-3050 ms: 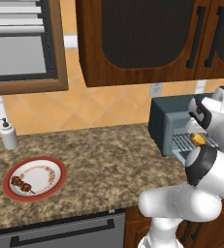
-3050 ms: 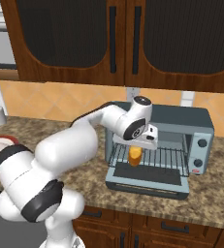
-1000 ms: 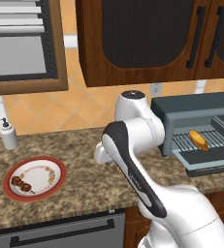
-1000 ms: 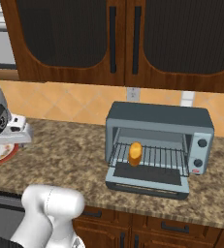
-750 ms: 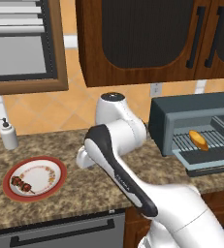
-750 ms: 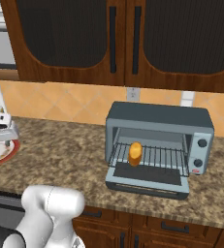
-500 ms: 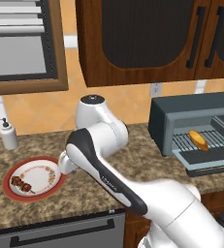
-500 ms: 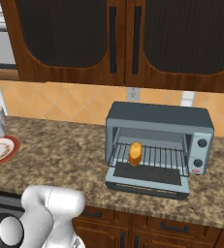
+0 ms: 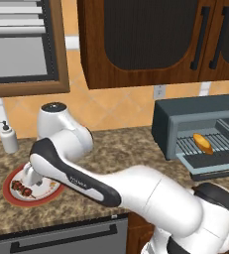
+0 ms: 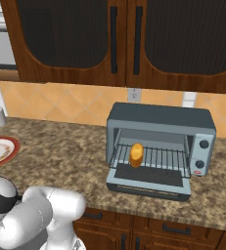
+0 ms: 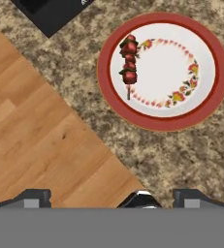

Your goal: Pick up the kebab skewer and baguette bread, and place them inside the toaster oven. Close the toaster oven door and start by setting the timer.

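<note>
At the far left of the worktop (image 9: 116, 149) a soap bottle (image 9: 8, 138) stands against the wall, and just in front of it lies a red-rimmed plate (image 11: 220, 72) with the kebab skewer (image 11: 129, 63) resting along one side of it, untouched. The arm is bent over that plate, and from the hand's own camera the tool (image 11: 111, 197) hangs above the worktop's edge with its two tips wide apart and nothing between them, the plate a little way off ahead. Further right, the toaster oven (image 10: 161, 117) sits against the wall with the toaster oven door (image 10: 148, 181) dropped flat open, and the baguette bread (image 10: 136, 154) already lies on the wire rack inside. So the bread half looks done, and the step in hand is fetching the skewer. The next move, as I judge it, calls for bringing the tool over the plate, turning it so the tips straddle the thin stick across its length, then lowering and pinching gently among the meat chunks.
</note>
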